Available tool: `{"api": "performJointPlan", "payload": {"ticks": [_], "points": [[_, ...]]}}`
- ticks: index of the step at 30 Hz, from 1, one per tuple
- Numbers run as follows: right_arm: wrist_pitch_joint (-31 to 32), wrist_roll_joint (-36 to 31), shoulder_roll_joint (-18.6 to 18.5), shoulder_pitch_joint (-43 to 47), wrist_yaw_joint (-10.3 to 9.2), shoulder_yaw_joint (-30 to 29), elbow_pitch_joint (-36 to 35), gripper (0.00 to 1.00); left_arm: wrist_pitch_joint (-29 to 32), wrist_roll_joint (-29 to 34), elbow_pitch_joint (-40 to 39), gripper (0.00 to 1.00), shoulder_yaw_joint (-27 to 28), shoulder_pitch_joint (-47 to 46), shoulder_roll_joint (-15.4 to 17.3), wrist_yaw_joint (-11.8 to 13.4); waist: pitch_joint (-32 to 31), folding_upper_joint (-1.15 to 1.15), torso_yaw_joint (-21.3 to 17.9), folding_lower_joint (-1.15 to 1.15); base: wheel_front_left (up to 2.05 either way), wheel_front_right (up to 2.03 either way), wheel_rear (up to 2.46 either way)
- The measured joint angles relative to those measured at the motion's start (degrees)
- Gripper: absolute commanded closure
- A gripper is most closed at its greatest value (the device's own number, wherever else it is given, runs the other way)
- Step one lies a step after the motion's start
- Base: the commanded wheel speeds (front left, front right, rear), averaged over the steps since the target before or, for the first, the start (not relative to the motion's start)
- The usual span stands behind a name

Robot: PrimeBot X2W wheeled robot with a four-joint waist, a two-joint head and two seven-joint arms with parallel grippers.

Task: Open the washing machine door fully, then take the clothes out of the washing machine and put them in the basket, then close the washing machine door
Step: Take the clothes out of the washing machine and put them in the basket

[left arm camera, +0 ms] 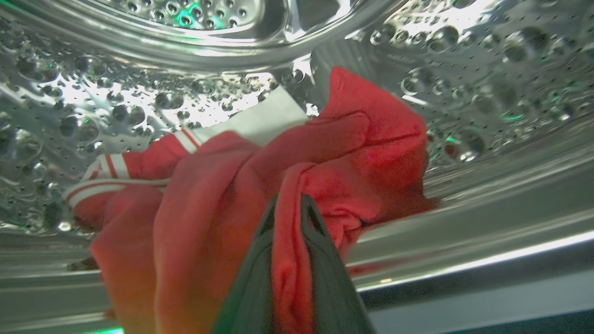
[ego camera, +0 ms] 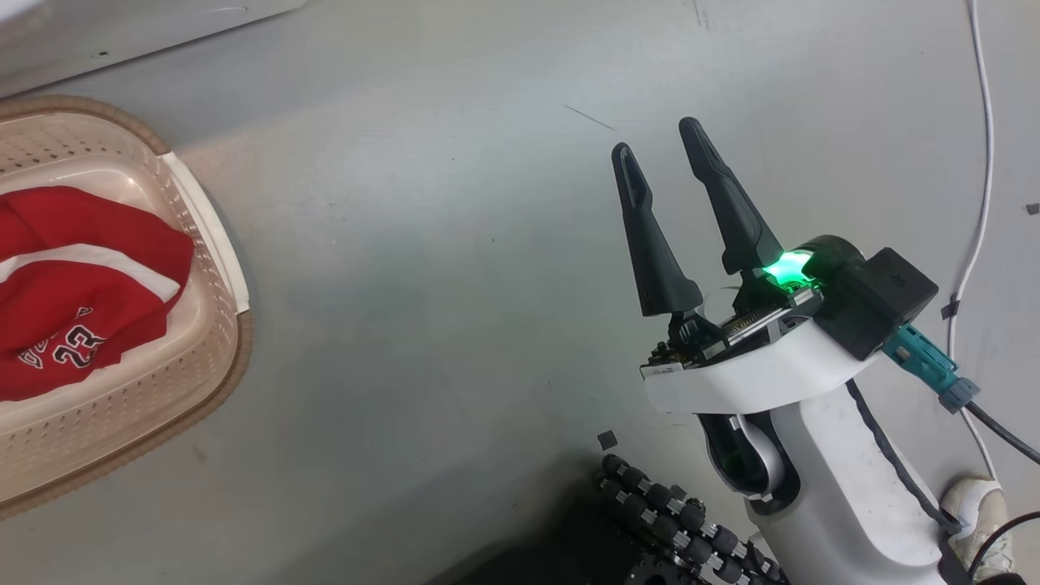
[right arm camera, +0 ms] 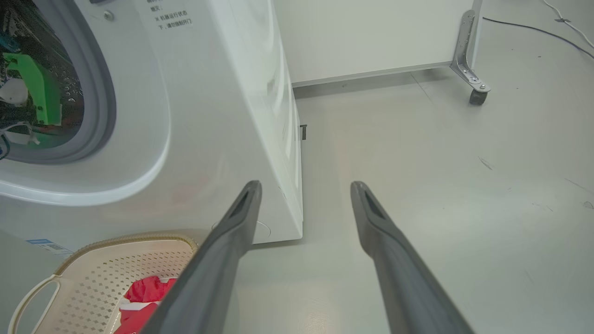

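Observation:
Inside the washing machine's steel drum (left arm camera: pixel 487 69) lies a red garment with white stripes (left arm camera: pixel 352 139). My left gripper (left arm camera: pixel 288 204) is shut on a fold of it, with cloth pinched between the two dark fingers. The cream basket (ego camera: pixel 207 325) stands on the floor at the left and holds a red garment printed "23" (ego camera: pixel 73 284). My right gripper (ego camera: pixel 656 134) hangs open over bare floor, well right of the basket, with nothing in it. In the right wrist view the right gripper (right arm camera: pixel 305 185) points past the washing machine (right arm camera: pixel 222 116) and the basket (right arm camera: pixel 93 278). The washing machine door is out of view.
A white cable (ego camera: pixel 983 162) runs down the floor on the right, near a white shoe (ego camera: pixel 979 512). My wheeled base (ego camera: pixel 666 520) shows at the bottom. A white panel on a caster (right arm camera: pixel 474 95) stands behind the machine. The grey rubber rim (right arm camera: pixel 104 93) rings the opening.

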Motion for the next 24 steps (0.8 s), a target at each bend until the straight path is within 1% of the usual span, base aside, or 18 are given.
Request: {"api": "performJointPlan", "payload": {"ticks": [4,10,14,17,20,24], "points": [[0.00,-1.98,-0.01,-0.52,0.00,0.01,0.44,0.00,-2.86,-1.16,-1.65,1.00,0.01,0.01,-2.66,0.37,-0.51,0.00,0.63,0.00,0.00,0.00,0.00],[0.00,-3.12,-0.02,-0.63,-0.09,-0.01,1.36,0.00,-8.92,-3.16,-4.05,1.00,0.55,1.79,-5.48,1.54,-1.76,0.00,1.78,0.00,0.00,0.00,0.00],[0.00,-4.86,-0.03,-0.64,-0.36,-0.45,2.23,0.00,-13.63,-4.48,-6.28,1.00,0.83,4.54,-7.84,2.27,-2.95,0.00,2.78,0.00,0.00,0.00,0.00],[0.00,-6.26,-0.07,-0.64,-0.35,-0.93,3.36,0.00,-16.94,-5.01,-7.82,1.00,0.79,7.22,-9.68,2.35,-4.03,0.00,3.70,0.00,0.00,0.00,0.00],[0.00,-9.70,-0.10,-0.64,-0.32,-1.55,4.97,0.00,-20.29,-6.34,-9.28,1.00,0.40,9.83,-12.24,2.41,-5.16,0.00,4.94,0.00,0.00,0.00,0.00],[0.00,-11.95,-0.12,-0.64,0.13,-2.40,6.57,0.00,-24.51,-7.04,-10.63,1.00,0.22,13.99,-14.71,3.12,-6.95,0.00,6.75,0.00,0.00,0.00,0.00]]}}
